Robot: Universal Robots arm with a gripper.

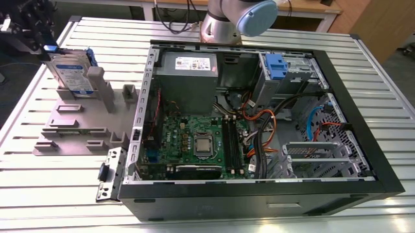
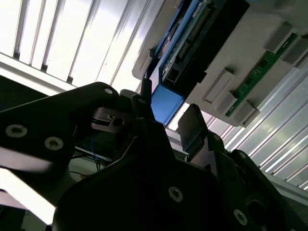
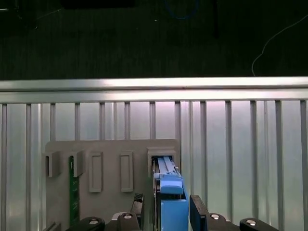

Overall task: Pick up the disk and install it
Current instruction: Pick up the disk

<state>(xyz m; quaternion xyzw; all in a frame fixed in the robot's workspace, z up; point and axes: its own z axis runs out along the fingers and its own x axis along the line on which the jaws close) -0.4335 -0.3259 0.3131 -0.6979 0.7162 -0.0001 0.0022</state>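
1. Gripper [image 3: 169,208] fingers [image 3: 196,211] are spread, one on each side of the blue end of the disk [image 3: 166,169], with gaps visible in both wrist views
2. The disk stands on edge in a slot of the grey holder [image 1: 71,133], at the exterior view's left
3. An open computer case [image 1: 259,121] lies beside the holder on the slatted table [image 1: 370,63]

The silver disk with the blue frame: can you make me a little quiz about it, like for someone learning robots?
1. True or false: the flat silver disk with its blue plastic frame lies inside the open black metal computer case.
2. Where does the disk stand? A) upright in the grey plastic holder; B) flat inside the case; C) on the floor.
3. Fill in: the black gripper is open, straddling the disk's ____ frame.
Key: 1 false; 2 A; 3 blue.
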